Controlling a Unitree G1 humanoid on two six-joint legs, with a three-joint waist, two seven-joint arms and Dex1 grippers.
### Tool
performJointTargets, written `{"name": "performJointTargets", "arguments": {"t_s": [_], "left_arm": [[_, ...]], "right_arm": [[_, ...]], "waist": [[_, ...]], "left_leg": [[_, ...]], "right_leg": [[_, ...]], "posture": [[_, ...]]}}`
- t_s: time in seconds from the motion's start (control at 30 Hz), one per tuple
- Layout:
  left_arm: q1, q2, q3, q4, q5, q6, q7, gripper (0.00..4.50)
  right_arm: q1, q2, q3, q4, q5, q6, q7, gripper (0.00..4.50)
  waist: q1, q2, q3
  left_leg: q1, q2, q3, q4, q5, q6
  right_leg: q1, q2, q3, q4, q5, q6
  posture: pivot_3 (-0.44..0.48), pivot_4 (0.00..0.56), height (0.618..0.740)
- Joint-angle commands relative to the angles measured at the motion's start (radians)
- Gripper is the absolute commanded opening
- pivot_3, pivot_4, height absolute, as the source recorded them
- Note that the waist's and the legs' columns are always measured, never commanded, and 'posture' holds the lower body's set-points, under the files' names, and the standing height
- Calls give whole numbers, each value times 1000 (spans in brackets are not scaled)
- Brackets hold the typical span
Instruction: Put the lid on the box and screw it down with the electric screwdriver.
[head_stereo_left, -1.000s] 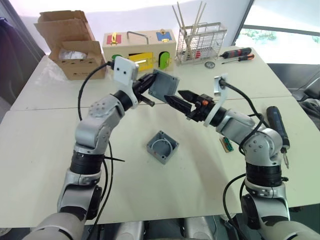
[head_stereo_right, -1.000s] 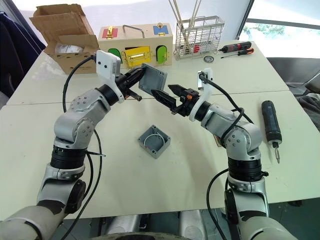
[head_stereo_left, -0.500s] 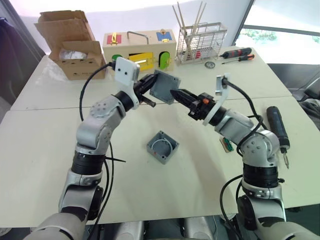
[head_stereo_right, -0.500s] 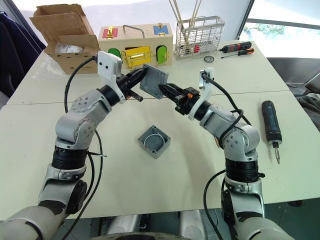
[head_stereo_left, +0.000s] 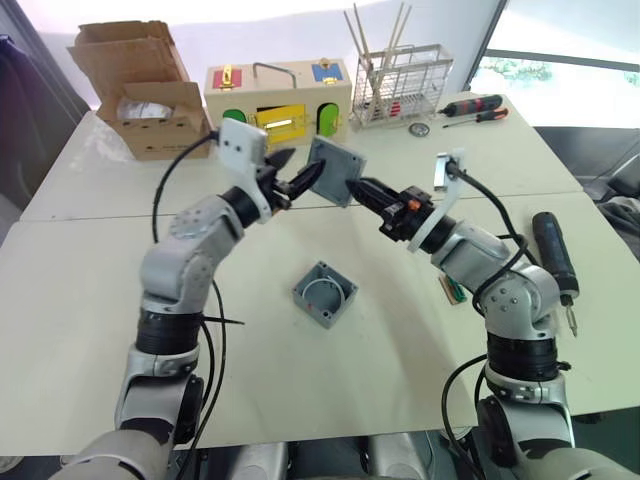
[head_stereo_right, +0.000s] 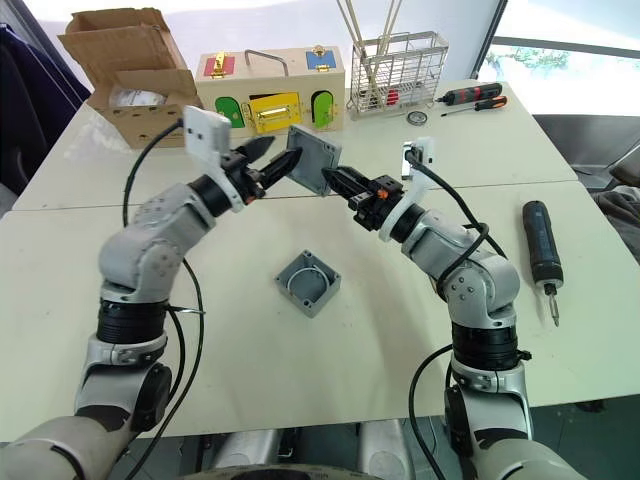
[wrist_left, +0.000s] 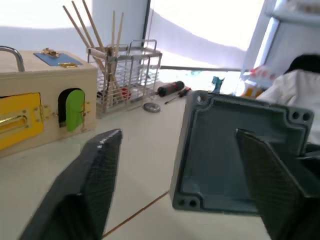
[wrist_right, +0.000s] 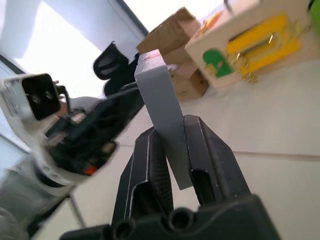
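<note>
The grey lid (head_stereo_left: 335, 170) hangs on edge above the table's middle, and my right gripper (head_stereo_left: 353, 186) is shut on its rim; the right wrist view has that lid (wrist_right: 160, 95) pinched between both fingers. My left gripper (head_stereo_left: 302, 163) stands open just left of the lid, its fingers (wrist_left: 97, 180) spread on either side of the lid's hollow face (wrist_left: 235, 160) without gripping it. The open grey box (head_stereo_left: 325, 293) rests on the table below the two grippers. The black electric screwdriver (head_stereo_left: 555, 262) lies on the table at the far right, beside my right arm.
At the back stand a brown cardboard box (head_stereo_left: 140, 95), a wooden box with coloured doors (head_stereo_left: 278, 95) and a wire rack (head_stereo_left: 400, 85) holding sticks. Two small hand screwdrivers (head_stereo_left: 475, 108) lie back right. A small green part (head_stereo_left: 452, 290) lies under my right forearm.
My right gripper moved in and shut on the lid's rim. My left gripper then opened, let go of the lid and drew back slightly to the left.
</note>
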Motion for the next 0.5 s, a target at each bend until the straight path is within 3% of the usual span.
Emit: {"name": "performJointTargets", "arguments": {"t_s": [0.03, 0.13, 0.3, 0.4, 0.5], "left_arm": [[9, 54, 181, -46, -246, 149, 11, 3524], [25, 130, 194, -3, -267, 212, -16, 3524], [58, 198, 95, 53, -211, 201, -129, 3524], [54, 195, 48, 79, -190, 176, -182, 2693], [39, 192, 1, 93, -168, 162, -225, 1151]], "right_arm": [[74, -59, 87, -104, -255, -271, 23, 99], [183, -97, 136, -185, -404, -413, 13, 99], [336, -238, 227, -189, -764, -767, 10, 99], [398, -295, 252, -138, -954, -961, -53, 99], [442, -313, 266, -105, -1164, -1079, -157, 99]], "waist": [[-1, 0, 0], [2, 0, 0], [7, 0, 0], [8, 0, 0], [4, 0, 0]], "left_leg": [[0, 0, 0, 0, 0, 0], [0, 0, 0, 0, 0, 0], [1, -5, 0, 1, 0, 0], [1, -5, 0, 1, 0, 0], [1, -5, 0, 1, 0, -1]], "right_leg": [[0, 0, 0, 1, 0, 0], [-1, 0, 0, 1, 0, 0], [1, 0, 0, 1, 0, 0], [3, 0, 0, -1, 0, 0], [2, 0, 0, -1, 0, 0]], "posture": [[0, 150, 739], [0, 150, 739], [0, 150, 739], [0, 150, 739], [0, 150, 739]]}}
